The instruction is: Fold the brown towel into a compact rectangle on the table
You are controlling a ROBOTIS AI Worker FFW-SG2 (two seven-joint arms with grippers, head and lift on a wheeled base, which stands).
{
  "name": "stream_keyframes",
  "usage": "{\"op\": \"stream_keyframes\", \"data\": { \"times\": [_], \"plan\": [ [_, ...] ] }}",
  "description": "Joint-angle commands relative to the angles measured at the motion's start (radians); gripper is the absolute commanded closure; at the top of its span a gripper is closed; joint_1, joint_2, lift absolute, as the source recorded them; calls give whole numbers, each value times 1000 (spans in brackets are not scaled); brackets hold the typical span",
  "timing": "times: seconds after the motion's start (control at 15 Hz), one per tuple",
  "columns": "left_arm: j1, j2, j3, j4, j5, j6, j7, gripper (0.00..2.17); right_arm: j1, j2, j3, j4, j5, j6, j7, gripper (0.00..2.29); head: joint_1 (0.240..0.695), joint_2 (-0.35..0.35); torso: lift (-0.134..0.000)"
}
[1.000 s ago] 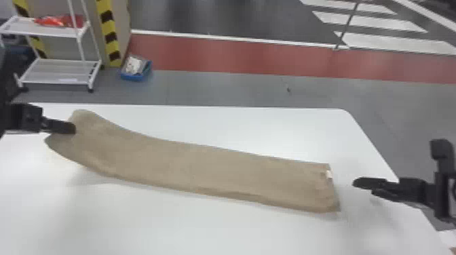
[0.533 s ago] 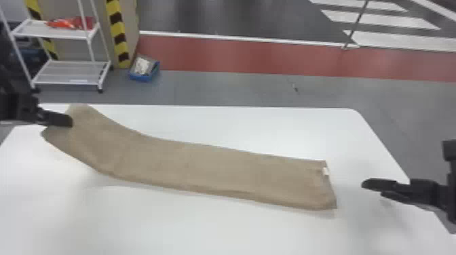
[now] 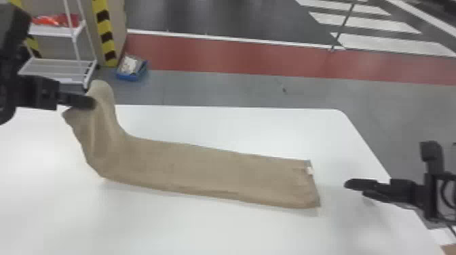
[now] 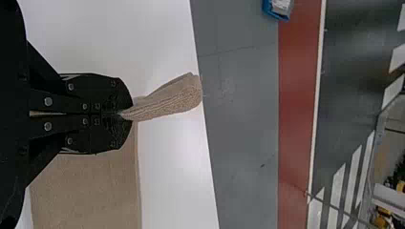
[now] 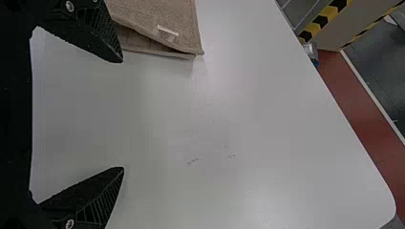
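The likeliest trouble was a skewed fold. The left claw (image 4: 126, 115) was closed tight on the raised left end of the towel (image 3: 203, 169), and the pinch bunched the cloth there, so one corner could well have landed short of the other. The rest of the strip lay flat on the counter (image 3: 210, 227), slanting a little, and nothing pinned its right end by the tag (image 3: 309, 170); too hard a pull would probably have dragged the whole length along. At that end the layers gaped slightly at a corner, and a sideways tug might have slid them further apart.

The right claw (image 5: 121, 115) stood wide open and empty, just beyond the tagged end, near the counter's right edge. If it had come in low, a finger could have nudged that corner.

The raised end stood up near the far edge, so a swing that way risked trailing cloth over the side. The safer room was on the near side, where a broad bare stretch ran along the towel, and rightward above the strip itself.
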Motion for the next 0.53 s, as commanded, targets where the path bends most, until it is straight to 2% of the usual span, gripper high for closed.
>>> {"op": "stream_keyframes", "data": {
  "times": [0.0, 0.13, 0.27, 0.47],
  "plan": [
    [-1, -68, -79, -82, -4, 4, 19, 1791, 6, 2, -2, -8, 0, 7, 0, 76, 695, -243, -124],
    [11, -119, -146, -140, -10, 4, 33, 1791, 22, 2, -20, -11, -3, 4, 2, 76, 695, -286, -124],
    [39, -139, -206, -190, -19, 4, 35, 1791, 28, -2, -30, -9, -12, -3, 2, 76, 695, -350, -124],
    [73, -171, -273, -246, -27, 4, 61, 1791, 31, -6, -31, -6, -12, -9, 2, 76, 695, -350, -124]
  ]
}}
